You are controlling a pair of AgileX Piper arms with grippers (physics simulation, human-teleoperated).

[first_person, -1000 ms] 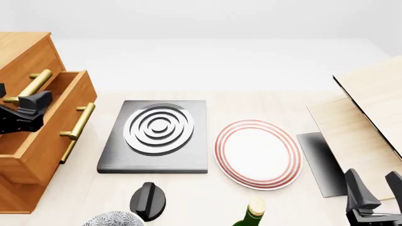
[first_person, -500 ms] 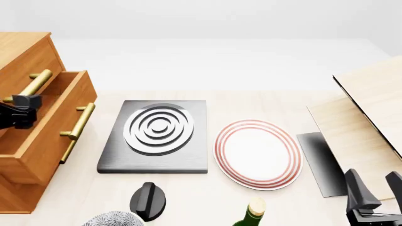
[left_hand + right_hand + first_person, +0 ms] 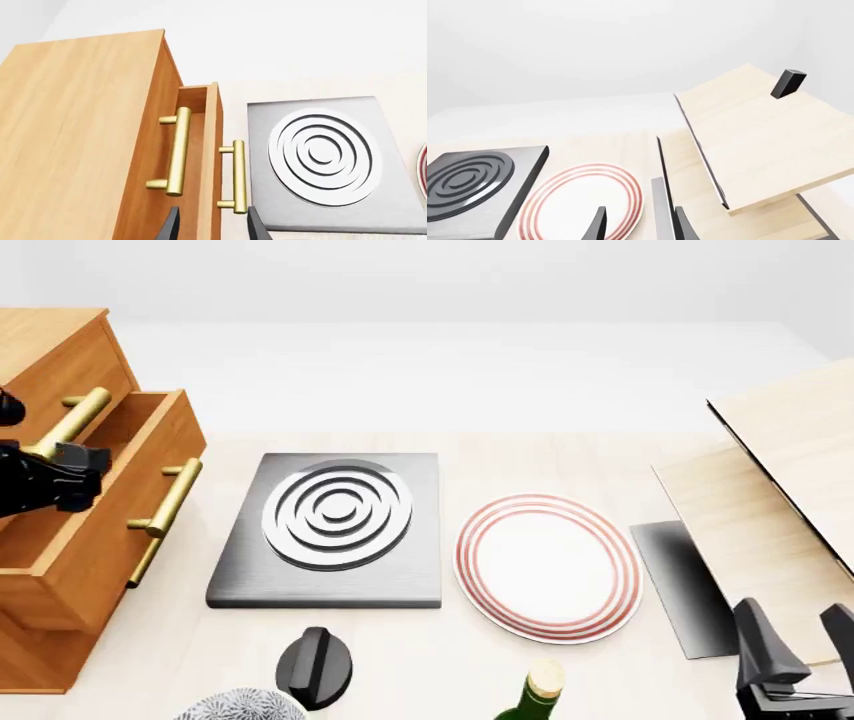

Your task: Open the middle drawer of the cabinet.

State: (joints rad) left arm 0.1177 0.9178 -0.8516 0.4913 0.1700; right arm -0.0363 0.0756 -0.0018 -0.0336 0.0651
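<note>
- The orange-brown wooden middle drawer (image 3: 114,502) with its brass bar handle (image 3: 166,510) stands pulled out from the tall orange-brown wooden cabinet (image 3: 80,135), at the table's left.
- My left claw (image 3: 211,227) hangs released above the open drawer, fingers apart, gripping nothing.
- A grey square slab with white rings (image 3: 334,525) lies just beside the drawer.
- A white round plate with red rims (image 3: 547,565) lies further right.
- My right claw (image 3: 797,660) rests released near the pale slanted boards (image 3: 760,130).

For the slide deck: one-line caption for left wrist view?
Open left end effector facing the middle drawer, pulled out of the cabinet.
</note>
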